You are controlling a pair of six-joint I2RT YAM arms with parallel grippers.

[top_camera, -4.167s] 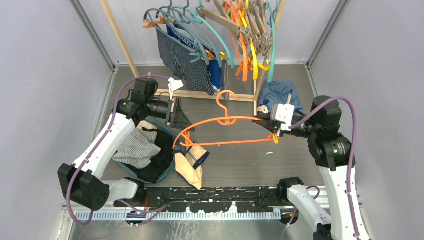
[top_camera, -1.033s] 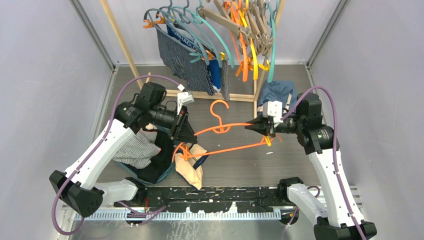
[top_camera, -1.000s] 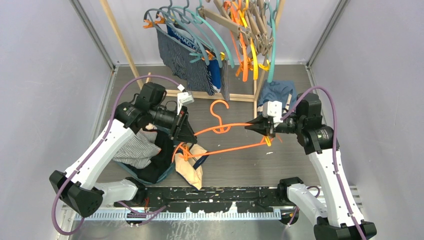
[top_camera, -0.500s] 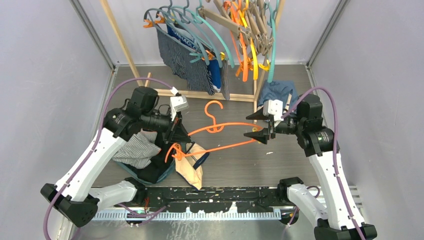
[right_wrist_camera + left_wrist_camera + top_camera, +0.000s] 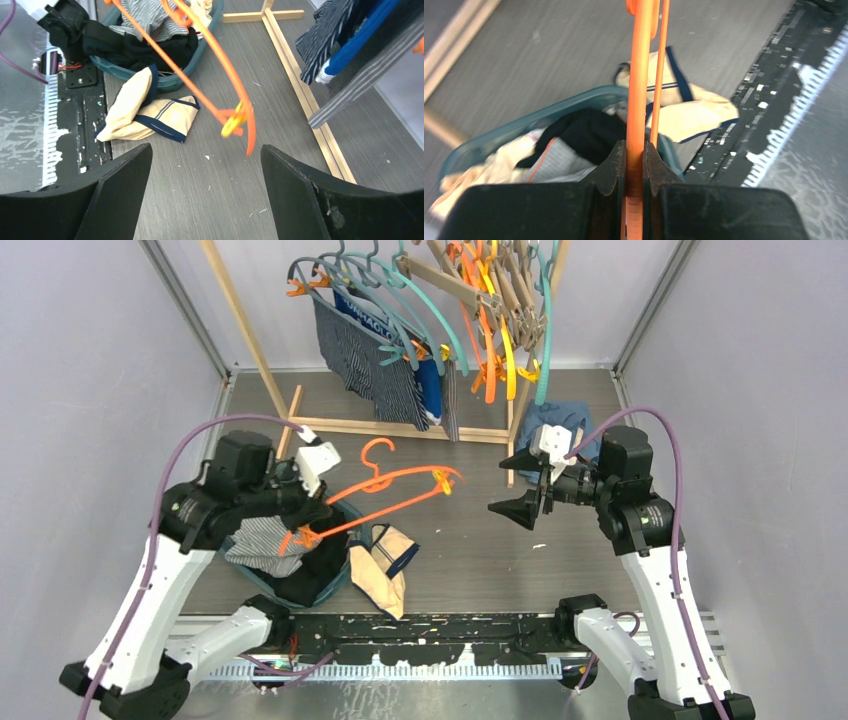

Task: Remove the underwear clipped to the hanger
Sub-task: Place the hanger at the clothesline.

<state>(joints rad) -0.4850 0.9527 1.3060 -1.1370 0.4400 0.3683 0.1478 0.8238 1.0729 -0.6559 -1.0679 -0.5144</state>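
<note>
My left gripper [image 5: 303, 527] [image 5: 635, 150] is shut on one end of a bare orange hanger [image 5: 385, 490] [image 5: 640, 75] and holds it slanted over the basket. A yellow clip [image 5: 231, 125] sits at the hanger's free end. My right gripper [image 5: 512, 485] [image 5: 205, 155] stands open and apart from that end, nothing between its fingers. A beige underwear with navy trim [image 5: 385, 565] [image 5: 145, 115] [image 5: 684, 112] lies on the table. On the rack hang navy pinstriped underwear [image 5: 365, 355] [image 5: 330, 30], a bright blue one [image 5: 430, 388] [image 5: 365, 40] and a grey one [image 5: 451, 400] [image 5: 370, 75].
A teal basket [image 5: 335, 585] [image 5: 569, 102] holding several garments sits under my left arm. The wooden rack's base [image 5: 400, 430] crosses the table behind. Teal, orange and wooden hangers [image 5: 480, 300] crowd the rail. A blue printed garment [image 5: 560, 425] lies behind my right arm.
My right gripper opened and let go of the hanger. My left arm swung the hanger left and back toward the basket.
</note>
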